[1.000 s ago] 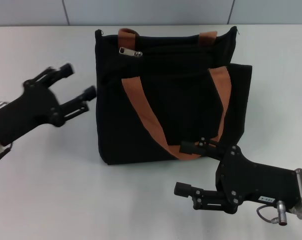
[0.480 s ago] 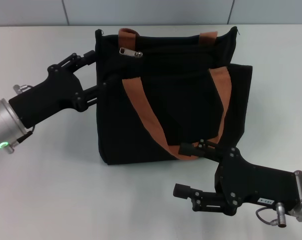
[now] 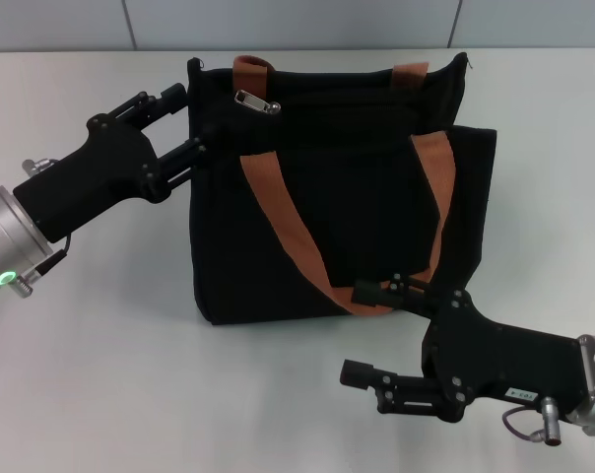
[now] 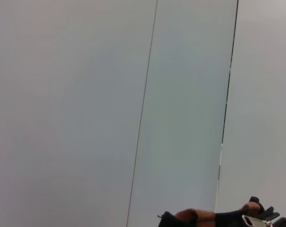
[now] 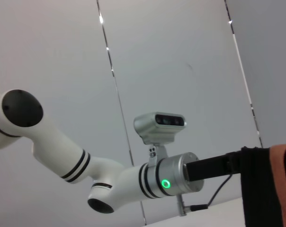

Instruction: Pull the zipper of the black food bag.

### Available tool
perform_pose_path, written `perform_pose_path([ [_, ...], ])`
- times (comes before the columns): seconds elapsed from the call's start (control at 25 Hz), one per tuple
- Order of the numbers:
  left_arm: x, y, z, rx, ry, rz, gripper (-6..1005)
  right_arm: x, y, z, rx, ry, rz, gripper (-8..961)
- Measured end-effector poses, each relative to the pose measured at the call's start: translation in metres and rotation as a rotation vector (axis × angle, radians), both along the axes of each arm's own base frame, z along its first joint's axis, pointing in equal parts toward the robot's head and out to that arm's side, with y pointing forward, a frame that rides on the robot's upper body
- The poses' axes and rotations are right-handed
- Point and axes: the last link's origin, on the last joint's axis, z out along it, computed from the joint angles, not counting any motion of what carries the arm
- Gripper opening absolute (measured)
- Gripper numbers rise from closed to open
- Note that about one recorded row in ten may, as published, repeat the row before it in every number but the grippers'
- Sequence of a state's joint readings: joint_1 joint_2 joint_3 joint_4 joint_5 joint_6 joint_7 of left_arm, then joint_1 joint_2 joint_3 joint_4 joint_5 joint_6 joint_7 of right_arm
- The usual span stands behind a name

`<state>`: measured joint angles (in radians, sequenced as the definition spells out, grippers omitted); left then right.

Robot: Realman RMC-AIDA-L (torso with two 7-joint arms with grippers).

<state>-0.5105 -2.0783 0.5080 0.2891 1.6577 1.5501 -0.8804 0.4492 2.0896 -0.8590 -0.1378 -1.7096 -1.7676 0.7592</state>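
Two matte black, angular robot hands on silver cylindrical wrists

The left hand (image 3: 184,123) wrist carries a glowing green ring; the right hand (image 3: 371,335) shows a small white label, screws and a thin cable loop.

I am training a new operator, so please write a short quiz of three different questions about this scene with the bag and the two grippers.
1. True or false: the left gripper is at the bag's upper left edge, open.
2. Which gripper is nearer the zipper? A) left B) right
3. Fill in: the right gripper is open near the bag's ____ edge, by the orange strap.

Key: 1 true. 2 A: the left one is beside the bag's top corner, with the silver slider a little further in along the top. 3 bottom.
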Motion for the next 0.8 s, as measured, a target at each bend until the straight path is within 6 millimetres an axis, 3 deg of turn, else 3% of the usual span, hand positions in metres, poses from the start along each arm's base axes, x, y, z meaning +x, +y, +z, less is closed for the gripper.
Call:
perform_pose_path([
  [0.56,0.005,0.0,-0.002,-0.014,-0.005,-0.025,464,0.0,0.002,-0.001,0.013,0.005,-0.022,792],
  [0.64,0.007,-0.002,-0.003,-0.02,-0.022,-0.031,226,0.0,0.002,-0.001,0.014,0.006,-0.022,792],
  [0.8,0.023,-0.009,-0.005,-0.033,-0.156,-0.077,40,0.0,0.004,0.0,0.03,0.022,-0.04,790],
])
